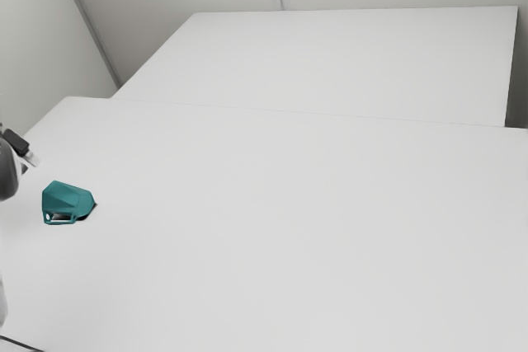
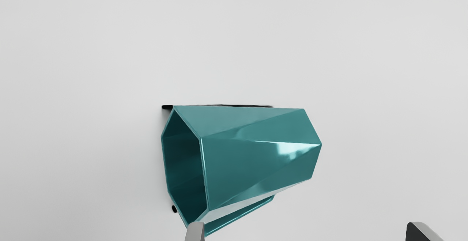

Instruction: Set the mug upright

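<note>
"While the mug (image 2: 256, 160) lay tipped on its side, what was under it?"

"The white table (image 1: 289, 245). In the exterior view, the mug was teal, many-sided and down on the tabletop, toward the exterior view's left."

"And the gripper (image 1: 30, 162), how did it stand next to the mug?"

"Open. It hung just above the mug and a bit toward the exterior view's left. In the wrist view, its 2 fingers (image 2: 195, 232) stood wide apart, with nothing clamped between them."

"Were they at the mug at all?"

"1 tip overlapped the mug in that view, where the handle (image 2: 239, 216) met the mouth (image 2: 184, 171). Whether it touched there, I couldn't tell. The other tip was out past the mug's bottom end, apart from it."

"Which way did the mug open?"

"Sideways, off toward the side of the overlapping tip. I could see into its dark inside. The handle stuck out from the side of the mug nearest the fingers."

"Anything else around the mug?"

"Another flat white top (image 1: 346, 55) lay well beyond it, with a pale wall (image 1: 173, 14) farther back. Nearer the exterior camera than the mug ran a thin dark cord (image 1: 23, 344)."
</note>
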`<state>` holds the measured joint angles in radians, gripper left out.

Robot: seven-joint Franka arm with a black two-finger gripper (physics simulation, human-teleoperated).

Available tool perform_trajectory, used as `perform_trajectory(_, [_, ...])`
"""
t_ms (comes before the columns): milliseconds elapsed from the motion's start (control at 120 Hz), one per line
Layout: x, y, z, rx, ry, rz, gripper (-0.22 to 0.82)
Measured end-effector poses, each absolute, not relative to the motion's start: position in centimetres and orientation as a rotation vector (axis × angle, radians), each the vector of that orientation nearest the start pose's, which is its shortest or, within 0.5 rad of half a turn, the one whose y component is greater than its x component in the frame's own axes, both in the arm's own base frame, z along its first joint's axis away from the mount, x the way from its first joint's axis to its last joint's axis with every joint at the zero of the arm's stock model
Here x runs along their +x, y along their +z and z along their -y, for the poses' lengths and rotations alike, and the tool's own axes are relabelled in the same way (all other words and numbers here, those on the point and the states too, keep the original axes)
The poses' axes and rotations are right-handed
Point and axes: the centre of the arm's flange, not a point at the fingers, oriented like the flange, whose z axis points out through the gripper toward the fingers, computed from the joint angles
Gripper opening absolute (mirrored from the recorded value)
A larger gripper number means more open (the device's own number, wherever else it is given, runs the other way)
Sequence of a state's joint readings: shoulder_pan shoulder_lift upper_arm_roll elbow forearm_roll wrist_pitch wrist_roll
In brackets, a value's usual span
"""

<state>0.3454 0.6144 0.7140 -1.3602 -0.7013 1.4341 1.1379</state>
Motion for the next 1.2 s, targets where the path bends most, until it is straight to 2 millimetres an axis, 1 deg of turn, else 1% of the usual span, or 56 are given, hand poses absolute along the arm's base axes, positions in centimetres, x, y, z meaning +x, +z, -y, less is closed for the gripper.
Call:
perform_trajectory(75, [46.9,38.9,-48.0,-3.628,-0.185,-0.133,0.60])
perform_trajectory(275, [45.6,36.1,-50.0,-3.637,-0.209,-0.176,0.60])
perform_trajectory(417, [44.7,34.9,-51.3,-3.637,-0.241,-0.195,0.60])
perform_trajectory(617, [44.7,33.6,-52.4,-3.634,-0.290,-0.244,0.60])
perform_trajectory(817, [44.8,32.0,-52.5,-3.665,-0.375,-0.270,0.60])
perform_trajectory(958, [44.9,31.5,-52.3,-3.698,-0.456,-0.288,0.60])
perform_trajectory(1200, [44.1,30.2,-52.1,-3.761,-0.556,-0.281,0.60])
